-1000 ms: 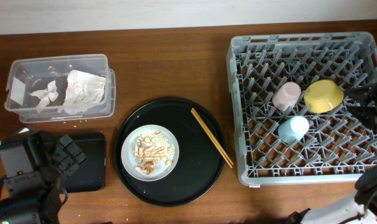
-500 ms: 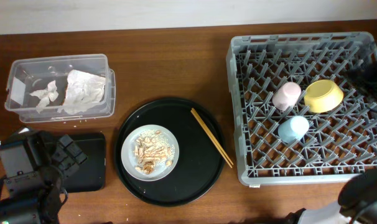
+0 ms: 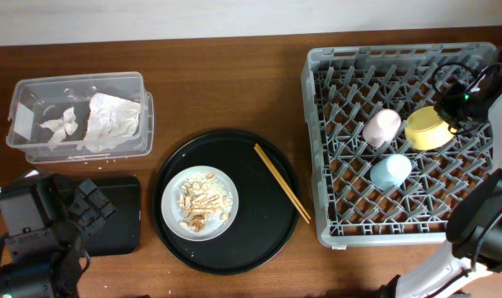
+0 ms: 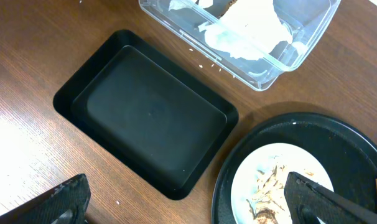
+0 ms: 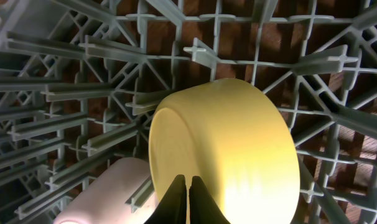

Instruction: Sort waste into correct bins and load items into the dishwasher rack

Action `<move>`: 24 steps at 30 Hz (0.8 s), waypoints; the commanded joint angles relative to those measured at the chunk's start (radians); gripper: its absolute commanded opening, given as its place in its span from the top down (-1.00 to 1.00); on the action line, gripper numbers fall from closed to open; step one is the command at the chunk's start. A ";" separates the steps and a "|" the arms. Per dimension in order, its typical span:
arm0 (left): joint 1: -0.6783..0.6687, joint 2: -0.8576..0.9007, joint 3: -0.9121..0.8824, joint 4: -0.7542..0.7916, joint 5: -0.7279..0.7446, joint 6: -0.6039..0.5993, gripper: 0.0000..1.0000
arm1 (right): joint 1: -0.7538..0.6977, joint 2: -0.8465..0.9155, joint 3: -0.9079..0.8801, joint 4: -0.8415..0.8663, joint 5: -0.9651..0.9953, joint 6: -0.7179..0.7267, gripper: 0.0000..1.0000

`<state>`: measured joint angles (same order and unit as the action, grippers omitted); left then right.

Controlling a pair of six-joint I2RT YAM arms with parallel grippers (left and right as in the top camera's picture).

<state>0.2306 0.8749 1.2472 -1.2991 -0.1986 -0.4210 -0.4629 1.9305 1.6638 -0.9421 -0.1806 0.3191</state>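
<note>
In the grey dishwasher rack [image 3: 334,207] lie a pink cup [image 3: 381,127], a blue cup [image 3: 390,171] and a yellow bowl [image 3: 427,130] tipped on its side. My right gripper [image 3: 455,110] hangs just over the bowl [image 5: 232,149], shut with nothing between its fingers [image 5: 188,182]; the pink cup [image 5: 104,193] lies beside it. A white plate [image 3: 220,180] with food scraps [image 3: 200,203] and the chopsticks [image 3: 282,182] rest on the round black tray [image 3: 234,248]. My left gripper [image 3: 89,205] is open [image 4: 185,186] over the shallow black tray's [image 4: 145,112] near corner.
The clear tub [image 3: 36,99] at the back left holds white napkins [image 3: 110,120], also seen in the left wrist view [image 4: 251,31]. The shallow black tray [image 3: 118,223] sits in front of it. The right arm reaches up along the rack's right side.
My right gripper has shut on nothing and swung from the rack's right edge inward to above the yellow bowl. The left arm and all objects have stayed put.
</note>
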 commanded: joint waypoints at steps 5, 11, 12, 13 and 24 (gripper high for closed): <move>0.004 -0.004 0.004 -0.001 0.000 -0.012 -0.99 | 0.005 0.008 0.002 -0.037 0.082 0.014 0.92; 0.004 -0.004 0.004 -0.001 0.000 -0.013 -0.98 | -0.011 0.001 0.003 -0.163 0.242 0.138 0.92; 0.004 -0.004 0.004 -0.001 0.000 -0.013 -0.98 | -0.016 -0.005 0.003 -0.171 0.241 0.143 0.92; 0.004 -0.004 0.004 -0.001 0.000 -0.012 -0.98 | -0.019 -0.012 0.003 -0.176 0.242 0.143 0.92; 0.004 -0.004 0.004 -0.001 0.000 -0.013 -0.98 | 0.026 -0.371 0.003 -0.369 -0.386 -0.194 0.92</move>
<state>0.2306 0.8749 1.2472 -1.2995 -0.1982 -0.4210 -0.4797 1.6611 1.6646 -1.2636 -0.3107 0.3126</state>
